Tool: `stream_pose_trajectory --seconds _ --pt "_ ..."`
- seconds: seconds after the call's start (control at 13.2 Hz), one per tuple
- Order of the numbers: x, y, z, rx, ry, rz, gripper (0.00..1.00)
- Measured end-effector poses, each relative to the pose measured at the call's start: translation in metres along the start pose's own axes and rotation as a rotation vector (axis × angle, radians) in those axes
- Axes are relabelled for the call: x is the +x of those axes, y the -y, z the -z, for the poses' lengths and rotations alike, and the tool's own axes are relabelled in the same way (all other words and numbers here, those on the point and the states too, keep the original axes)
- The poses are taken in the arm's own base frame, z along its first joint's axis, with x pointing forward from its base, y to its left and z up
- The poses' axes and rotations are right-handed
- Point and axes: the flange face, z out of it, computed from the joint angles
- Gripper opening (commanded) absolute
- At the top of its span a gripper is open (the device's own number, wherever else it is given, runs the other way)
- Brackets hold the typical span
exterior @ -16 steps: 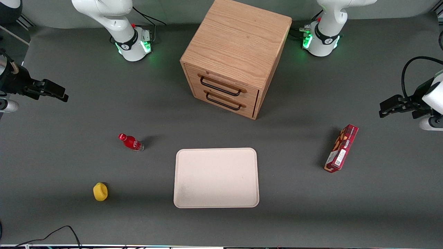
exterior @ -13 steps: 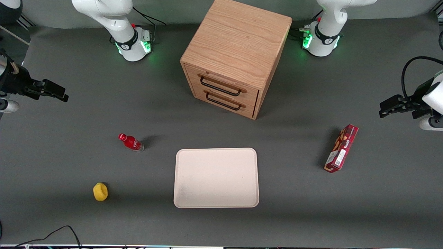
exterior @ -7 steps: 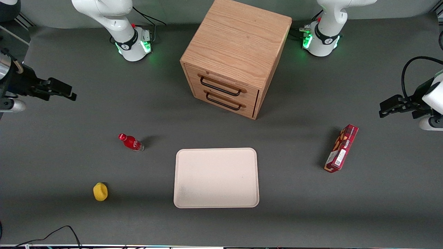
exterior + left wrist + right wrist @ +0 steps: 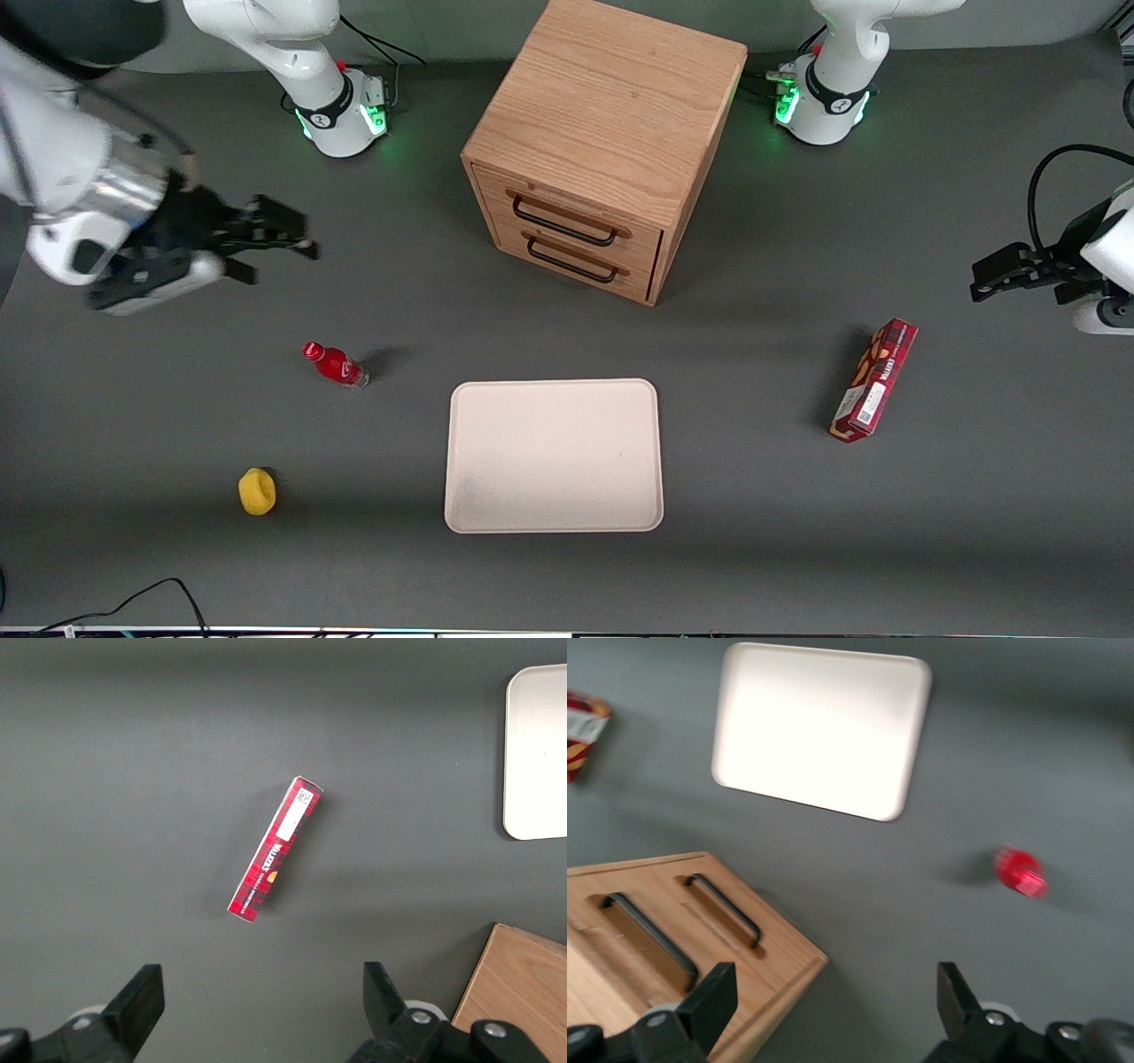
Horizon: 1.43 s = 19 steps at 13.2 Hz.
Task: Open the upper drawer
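Note:
A wooden cabinet (image 4: 611, 133) stands at the table's middle, farther from the front camera than the tray. Its upper drawer (image 4: 567, 206) is closed, with a dark bar handle (image 4: 563, 223) above the lower drawer's handle (image 4: 571, 262). My right gripper (image 4: 282, 251) is open and empty. It hovers above the table toward the working arm's end, well apart from the cabinet and pointing mostly down at the table. In the right wrist view the open gripper (image 4: 833, 1001) frames a corner of the cabinet (image 4: 771, 966), with both handles in sight.
A red bottle (image 4: 335, 364) lies on the table nearer the front camera than my gripper; it also shows in the right wrist view (image 4: 1021, 872). A white tray (image 4: 554, 456) lies in front of the cabinet. A yellow object (image 4: 257, 492) and a red box (image 4: 874, 379) lie on the table.
My right gripper has swung in from the table's edge toward the cabinet, moving fast in the last half second. The drawers and the other objects have not moved.

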Motion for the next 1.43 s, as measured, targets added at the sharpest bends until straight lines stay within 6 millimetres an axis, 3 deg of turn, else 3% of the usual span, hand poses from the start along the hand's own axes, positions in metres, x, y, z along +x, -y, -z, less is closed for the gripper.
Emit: stream_pose_trajectory --seconds 0.15,0.3,0.6,0.91,1.13,1.43 --pt "0.005 0.055 -0.028 0.033 0.003 0.111 1.0" --pt "0.007 0.088 -0.051 0.066 0.01 0.235 1.0" --pt "0.015 0.119 -0.102 0.121 0.052 0.493 1.0" --pt "0.013 0.161 -0.144 0.16 0.062 0.565 1.0" --pt "0.005 0.192 -0.192 0.128 0.086 0.642 1.0" --pt "-0.017 0.201 -0.25 0.127 0.174 0.675 1.0"
